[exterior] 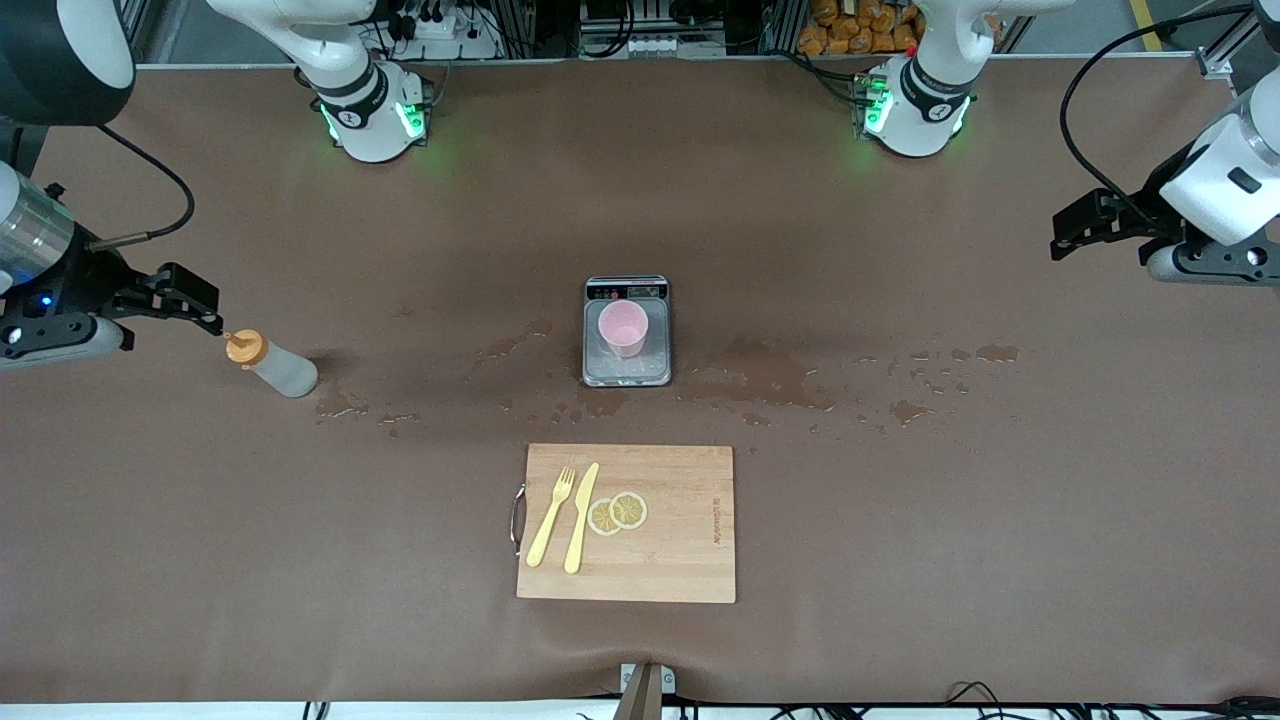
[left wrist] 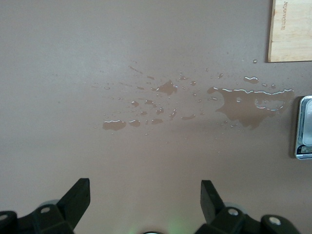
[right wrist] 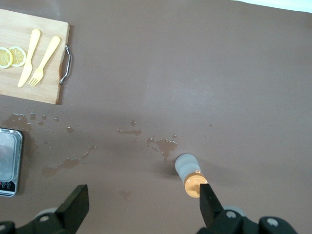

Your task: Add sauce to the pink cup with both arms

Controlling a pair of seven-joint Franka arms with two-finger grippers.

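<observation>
— Cut off? Grey kitchen scale (left wrist: 304, 127), half out of the left wrist view.

— Grippers? Right gripper (right wrist: 141, 204) spread wide, empty, just beside upright translucent orange-capped sauce bottle (exterior: 272, 364); left gripper (left wrist: 145, 200) open, empty, waiting over bare table. Pale-pink plastic cup (exterior: 623, 327) on scale.

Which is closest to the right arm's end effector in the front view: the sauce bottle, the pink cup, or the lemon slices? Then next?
1. Sauce bottle, just beside the right end effector.
2. Pink cup, on the scale mid-table.
3. Lemon slices, on the cutting board.
</observation>
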